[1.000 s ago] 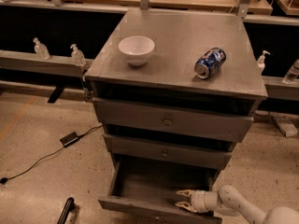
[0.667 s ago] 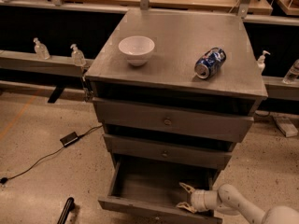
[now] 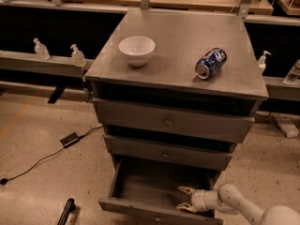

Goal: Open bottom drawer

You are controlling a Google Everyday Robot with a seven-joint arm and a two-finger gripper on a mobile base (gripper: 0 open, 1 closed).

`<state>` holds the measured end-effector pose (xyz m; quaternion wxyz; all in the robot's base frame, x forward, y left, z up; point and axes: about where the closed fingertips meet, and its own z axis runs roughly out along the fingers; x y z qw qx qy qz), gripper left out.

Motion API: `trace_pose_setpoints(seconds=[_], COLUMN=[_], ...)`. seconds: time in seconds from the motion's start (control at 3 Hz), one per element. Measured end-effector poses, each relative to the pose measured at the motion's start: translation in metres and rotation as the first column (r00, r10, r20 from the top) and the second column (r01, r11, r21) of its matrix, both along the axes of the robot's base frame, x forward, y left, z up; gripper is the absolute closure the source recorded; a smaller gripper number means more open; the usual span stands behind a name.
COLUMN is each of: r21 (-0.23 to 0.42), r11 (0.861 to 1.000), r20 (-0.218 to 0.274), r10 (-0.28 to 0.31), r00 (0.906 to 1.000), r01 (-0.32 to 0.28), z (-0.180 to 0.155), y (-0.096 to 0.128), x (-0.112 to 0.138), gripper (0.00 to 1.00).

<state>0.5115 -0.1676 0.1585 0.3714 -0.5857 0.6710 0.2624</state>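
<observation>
The hand sits inside the bottom drawer, at the right end of the cabinet, its two fingers spread apart and holding nothing. Whether the nearer finger touches the drawer's front panel cannot be told. The drawer stands pulled out below the cabinet's middle drawer. Left of the cabinet, a power adapter lies on the floor. On the cabinet's top, a white bowl stands left and a blue can lies on its side right.

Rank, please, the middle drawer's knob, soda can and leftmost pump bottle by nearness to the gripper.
The gripper hovers at the bottom drawer, right front.
1. middle drawer's knob, just above
2. soda can, upper right
3. pump bottle, far left
</observation>
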Motion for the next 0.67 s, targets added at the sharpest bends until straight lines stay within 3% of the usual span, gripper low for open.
trace_pose_setpoints(seconds=[0.33,0.67], r21=[0.075,0.216], r11=[0.996,0.972], r20=[0.055,0.157], r10=[-0.042,-0.131], r00=[0.9976,0.9788], r01=[0.038,0.095], z=[0.015,0.049], y=[-0.008,-0.026], x=[0.02,0.059], gripper=[0.48,0.72])
